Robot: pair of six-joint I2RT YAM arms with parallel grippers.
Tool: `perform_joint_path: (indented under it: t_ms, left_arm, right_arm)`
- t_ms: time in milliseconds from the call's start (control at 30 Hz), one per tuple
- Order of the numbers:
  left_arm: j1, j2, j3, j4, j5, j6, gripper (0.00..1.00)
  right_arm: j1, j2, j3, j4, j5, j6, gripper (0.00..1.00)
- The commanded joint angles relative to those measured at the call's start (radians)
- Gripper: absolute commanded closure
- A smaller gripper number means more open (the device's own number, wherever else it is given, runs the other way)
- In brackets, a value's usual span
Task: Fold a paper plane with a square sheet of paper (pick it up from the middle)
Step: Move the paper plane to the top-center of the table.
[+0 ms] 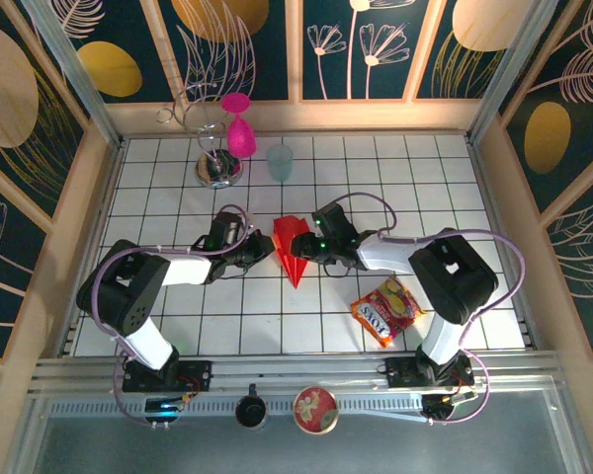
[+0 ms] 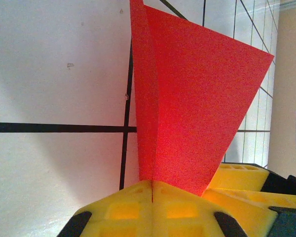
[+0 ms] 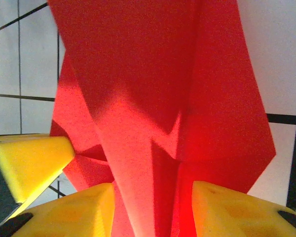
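Paper plane (image 1: 291, 247): L fingers (image 2: 119, 210) pinch edge; R (image 3: 222, 207) loose?

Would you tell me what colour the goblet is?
The goblet is pink; top external view.

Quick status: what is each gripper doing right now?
Left gripper: closed, pinching the plane.
Right gripper: open, jaws apart with the plane between them.

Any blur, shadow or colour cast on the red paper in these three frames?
Top external: sharp and evenly lit, the paper plane small but clear. Left wrist: the paper looks grainy up close and throws a soft grey shadow on the table. Right wrist: the paper is soft-focused, a dark shadow crosses it, and red light tints the yellow fingers.
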State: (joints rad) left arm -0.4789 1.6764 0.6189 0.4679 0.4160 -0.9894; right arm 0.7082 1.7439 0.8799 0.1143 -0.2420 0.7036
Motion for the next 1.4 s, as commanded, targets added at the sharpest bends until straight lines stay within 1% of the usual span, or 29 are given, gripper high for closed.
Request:
perform_joint_path:
  t_ms: [0, 200, 400, 567, 733, 900, 1233, 1367]
  left_arm:
    - [-0.002, -0.017, 0.017, 0.022, 0.020, -0.007, 1.00]
    - [-0.003, -0.017, 0.019, 0.025, 0.024, -0.006, 1.00]
    - [-0.004, -0.016, 0.020, 0.025, 0.029, -0.006, 1.00]
    - [-0.003, -0.014, 0.021, 0.026, 0.035, -0.007, 1.00]
    - [-0.003, -0.011, 0.018, 0.032, 0.043, -0.006, 1.00]
    - [-0.003, -0.010, 0.012, 0.034, 0.047, -0.006, 1.00]
    - [-0.003, -0.007, 0.010, 0.029, 0.043, -0.003, 1.00]
    - [-0.003, -0.006, 0.011, 0.029, 0.045, -0.003, 1.00]
  right_arm:
    - [0.014, 0.008, 0.031, -0.039, 0.035, -0.018, 0.54]
    - [0.046, 0.017, 0.049, -0.063, 0.027, -0.010, 0.53]
    - [0.079, 0.030, 0.076, -0.109, 0.063, -0.027, 0.46]
    - [0.094, 0.054, 0.107, -0.139, 0.080, -0.048, 0.43]
    - [0.102, 0.082, 0.138, -0.170, 0.096, -0.056, 0.42]
    - [0.105, 0.091, 0.153, -0.198, 0.136, -0.053, 0.48]
    - [0.109, 0.083, 0.157, -0.230, 0.187, -0.041, 0.65]
    - [0.112, 0.090, 0.167, -0.236, 0.189, -0.042, 0.67]
